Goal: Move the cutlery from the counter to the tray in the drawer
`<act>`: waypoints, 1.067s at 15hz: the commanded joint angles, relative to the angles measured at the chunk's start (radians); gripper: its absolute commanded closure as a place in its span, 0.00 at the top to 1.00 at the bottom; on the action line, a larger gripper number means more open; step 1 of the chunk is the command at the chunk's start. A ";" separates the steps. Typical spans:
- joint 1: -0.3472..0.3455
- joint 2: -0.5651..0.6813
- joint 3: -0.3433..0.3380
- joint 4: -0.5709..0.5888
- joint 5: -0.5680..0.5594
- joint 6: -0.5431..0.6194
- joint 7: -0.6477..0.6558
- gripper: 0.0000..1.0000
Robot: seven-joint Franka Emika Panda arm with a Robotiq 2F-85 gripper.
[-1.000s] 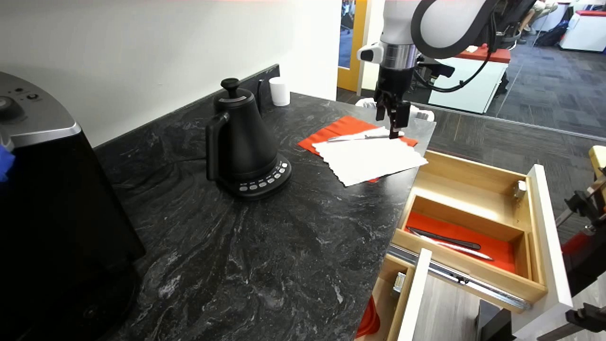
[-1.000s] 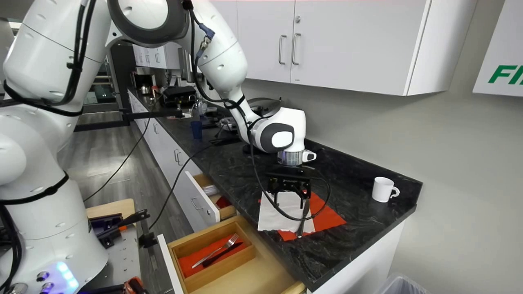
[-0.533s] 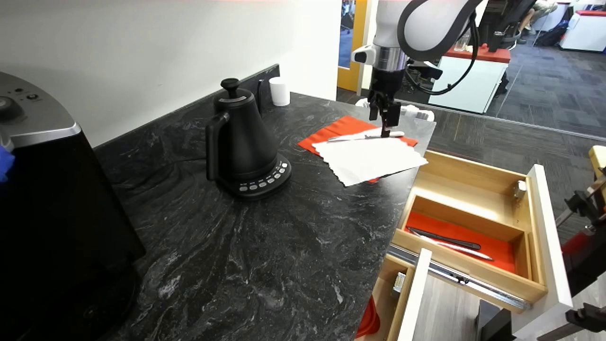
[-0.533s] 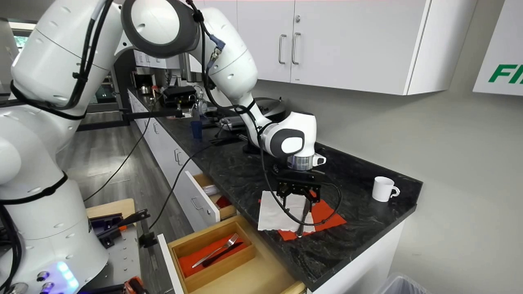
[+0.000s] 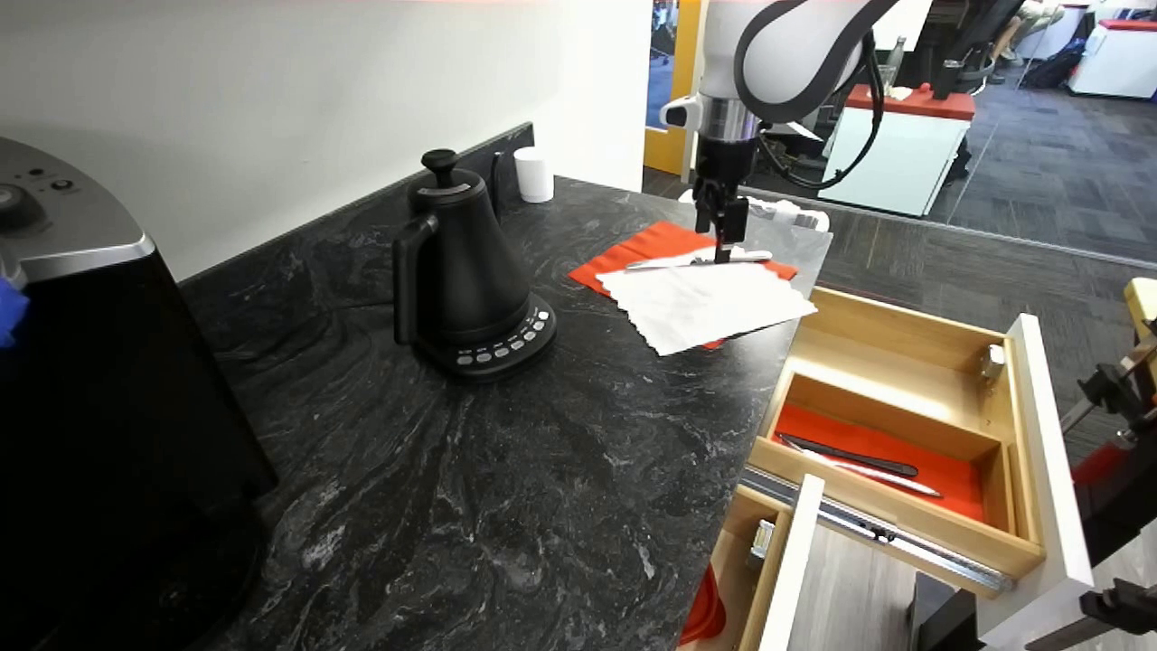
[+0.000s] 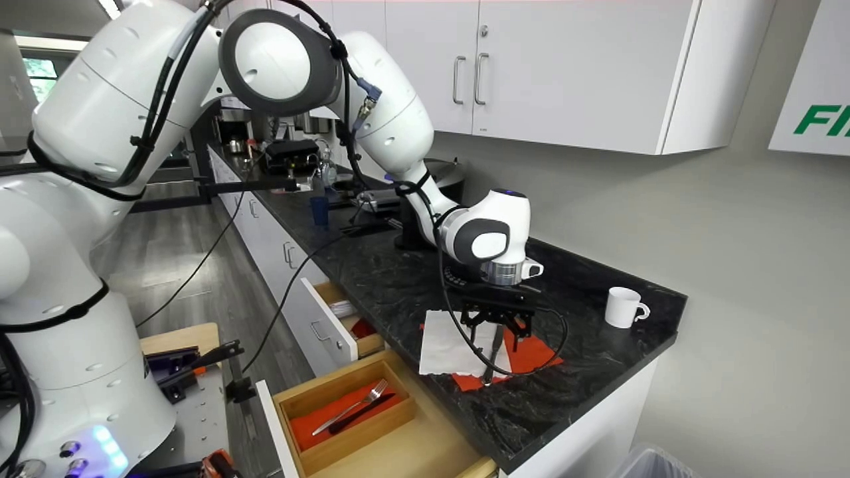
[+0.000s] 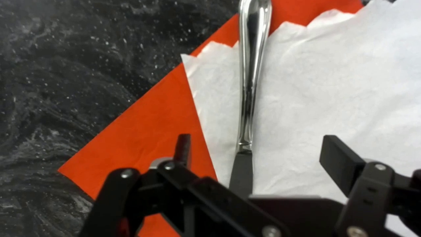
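Arm (image 6: 398,126), in an exterior view: elbow raised, forearm sloping down, wrist approx. vert., end aimed down at bench (image 6: 594,358). Wrist view: tool (image 7: 260,154) released, jaws wide apart, contact w/ work unclear; knife (image 7: 249,82) betw. them, ungripped, lying on bench across white napkin (image 7: 312,92) & red napkin (image 7: 138,138) partly under it. Fork (image 6: 373,395) & 2nd utensil (image 6: 358,415): close together in tray (image 6: 362,435), inside pulled-out drawer (image 6: 402,455). Mug (image 6: 621,308): upright, farther along.

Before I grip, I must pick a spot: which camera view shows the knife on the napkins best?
The wrist view: there the knife is largest, most of its handle and the start of its blade clear; the open gripper covers the blade further down. Both exterior views show it small, partly blocked.
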 commanded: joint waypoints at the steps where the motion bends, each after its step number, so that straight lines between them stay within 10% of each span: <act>1: -0.035 0.028 0.029 0.047 0.026 -0.044 -0.036 1.00; 2: -0.038 0.032 0.031 0.052 0.028 -0.047 -0.039 1.00; 3: -0.040 0.036 0.034 0.056 0.032 -0.050 -0.042 0.75; 16: -0.049 0.053 0.045 0.070 0.055 -0.055 -0.061 0.03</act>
